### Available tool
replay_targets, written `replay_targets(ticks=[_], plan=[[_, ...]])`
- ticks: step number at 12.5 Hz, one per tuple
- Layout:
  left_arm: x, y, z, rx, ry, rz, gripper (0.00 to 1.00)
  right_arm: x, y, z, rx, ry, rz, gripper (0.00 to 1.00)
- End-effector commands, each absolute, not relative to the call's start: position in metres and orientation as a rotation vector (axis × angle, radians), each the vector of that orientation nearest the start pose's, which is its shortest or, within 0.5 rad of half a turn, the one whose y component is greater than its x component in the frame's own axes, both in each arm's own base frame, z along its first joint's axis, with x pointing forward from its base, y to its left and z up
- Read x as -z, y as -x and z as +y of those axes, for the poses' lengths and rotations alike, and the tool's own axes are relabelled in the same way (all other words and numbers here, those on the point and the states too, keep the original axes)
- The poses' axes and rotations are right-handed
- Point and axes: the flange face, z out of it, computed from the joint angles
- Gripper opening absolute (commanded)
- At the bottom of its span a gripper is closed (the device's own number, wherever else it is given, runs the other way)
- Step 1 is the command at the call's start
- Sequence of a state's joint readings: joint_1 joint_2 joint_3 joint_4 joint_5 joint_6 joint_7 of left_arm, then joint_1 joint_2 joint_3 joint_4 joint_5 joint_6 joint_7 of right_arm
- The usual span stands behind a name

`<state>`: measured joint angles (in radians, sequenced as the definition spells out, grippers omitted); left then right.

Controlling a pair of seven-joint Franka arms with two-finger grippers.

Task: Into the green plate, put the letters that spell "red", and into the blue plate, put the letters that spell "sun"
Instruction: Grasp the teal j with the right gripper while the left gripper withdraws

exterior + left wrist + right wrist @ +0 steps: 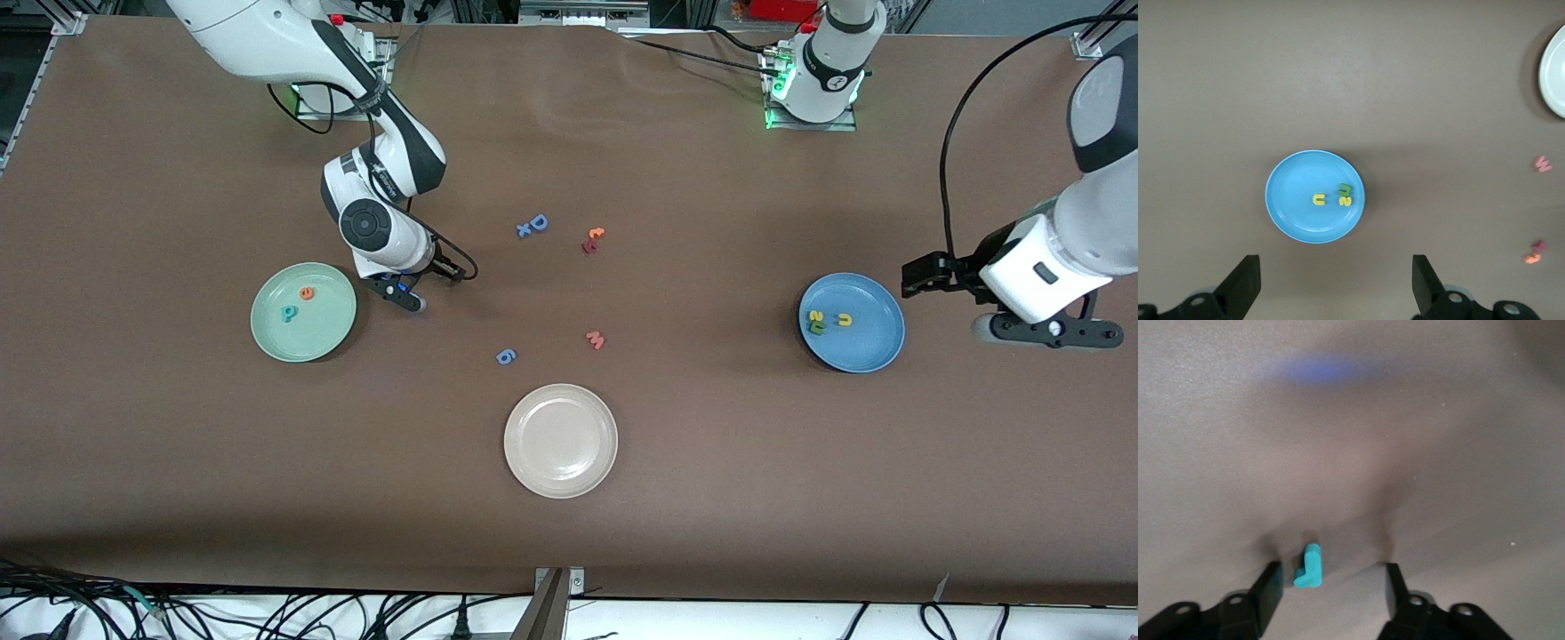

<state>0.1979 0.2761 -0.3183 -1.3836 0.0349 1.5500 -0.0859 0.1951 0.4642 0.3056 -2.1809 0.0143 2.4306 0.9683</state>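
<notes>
The right gripper (404, 296) is low at the table, just beside the green plate (271, 333), toward the middle of the table. In the right wrist view its two fingers (1268, 587) stand apart with the teal "r" (1309, 565) lying on the table between them; the gap is moderate and the pads do not touch the letter, so it is not gripped yet. I judge that the fingers straddle this letter in order to pinch it and carry it the short way to the plate.

The green plate already holds the orange "e" (307, 292) and the teal "d" (288, 313), so the "r" is the last letter for "red".

The blue plate (876, 342) holds the yellow "n" (845, 320), the yellow "s" (816, 316) and the green letter (814, 328), close together. The word "sun" looks complete.

The left gripper (1040, 331) is moving high above the table with its fingers wide, beside the blue plate, and holds nothing.

The pink "w" (596, 340), the blue "6" (506, 356), the blue "D" (536, 223), the red and orange pair (592, 239) and the cream plate (524, 462) are not part of the task
</notes>
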Motion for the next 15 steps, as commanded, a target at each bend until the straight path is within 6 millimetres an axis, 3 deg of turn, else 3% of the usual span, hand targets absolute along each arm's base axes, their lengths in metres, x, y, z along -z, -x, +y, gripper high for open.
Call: replay_targets(ticks=[1, 4, 7, 11, 15], plan=[[-0.558, -0.612, -0.049, -0.118, 3.196, 0.035, 1.00, -0.171, -0.463, 0.262, -0.377, 3.033, 0.787, 0.54], [-0.549, -0.574, -0.058, 0.019, 3.168, 0.035, 1.00, -0.170, -0.462, 0.262, -0.379, 3.033, 0.787, 0.41], [-0.569, -0.549, -0.078, -0.008, 3.144, 0.099, 1.00, -0.170, -0.462, 0.262, -0.379, 3.033, 0.787, 0.30], [-0.585, -0.538, -0.101, -0.082, 3.133, 0.114, 1.00, -0.171, -0.462, 0.262, -0.381, 3.035, 0.785, 0.20], [-0.588, -0.537, -0.101, -0.090, 3.134, 0.100, 1.00, -0.175, -0.464, 0.262, -0.376, 3.034, 0.786, 0.08]])
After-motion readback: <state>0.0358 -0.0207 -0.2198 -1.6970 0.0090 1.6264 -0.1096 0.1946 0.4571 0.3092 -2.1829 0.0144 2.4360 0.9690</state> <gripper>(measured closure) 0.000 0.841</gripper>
